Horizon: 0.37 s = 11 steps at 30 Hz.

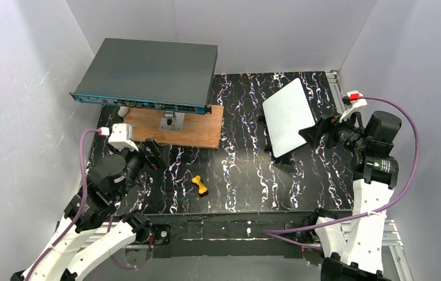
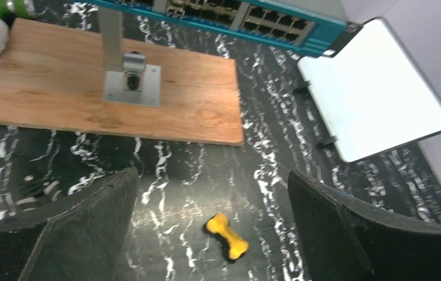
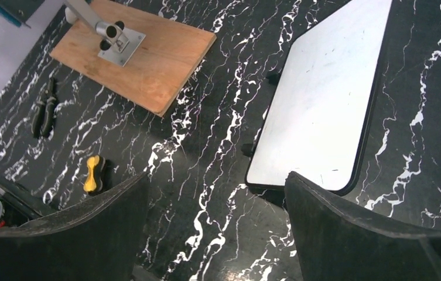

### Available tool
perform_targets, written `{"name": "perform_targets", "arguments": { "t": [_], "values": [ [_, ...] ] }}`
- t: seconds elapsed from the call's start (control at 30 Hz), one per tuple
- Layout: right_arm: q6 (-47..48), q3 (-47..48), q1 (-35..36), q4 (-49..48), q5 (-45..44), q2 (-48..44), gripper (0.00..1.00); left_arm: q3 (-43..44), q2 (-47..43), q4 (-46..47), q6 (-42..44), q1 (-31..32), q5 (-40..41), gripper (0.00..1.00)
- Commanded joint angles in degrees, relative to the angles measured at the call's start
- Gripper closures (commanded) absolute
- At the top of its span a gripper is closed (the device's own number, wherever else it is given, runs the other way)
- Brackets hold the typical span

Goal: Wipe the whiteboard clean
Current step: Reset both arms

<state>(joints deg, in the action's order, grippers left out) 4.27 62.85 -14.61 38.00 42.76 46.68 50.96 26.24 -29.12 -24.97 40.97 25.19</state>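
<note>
Left claw (image 2: 212,178) released, empty, over near-left counter (image 1: 247,175). Right claw (image 3: 216,181) released, empty, just right of whiteboard (image 1: 288,114), propped tilted at far right; yellow piece (image 1: 199,185) near centre.

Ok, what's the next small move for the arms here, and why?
Probably pull both arms back: the whiteboard shows only faint specks, the left gripper and right gripper stand open and empty, and the small yellow object lies loose on the table.
</note>
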Motion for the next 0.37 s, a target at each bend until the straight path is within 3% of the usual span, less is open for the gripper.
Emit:
{"name": "perform_targets", "arguments": {
  "t": [0.0,0.17,0.33],
  "values": [
    [-11.1,-0.7,-0.5,-3.8,-3.9,-2.3,0.11,4.6,3.7,-12.7,4.7,-0.2,4.2,0.02],
    [-12.6,-1.2,-1.0,-4.5,-8.2,-3.5,0.11,3.0,1.4,-12.2,4.0,-0.2,2.6,0.02],
    [-12.9,-3.2,-1.4,-6.0,-6.2,-3.7,0.10,1.3,-0.3,-11.7,3.6,-0.2,1.8,0.02]
  ]
}}
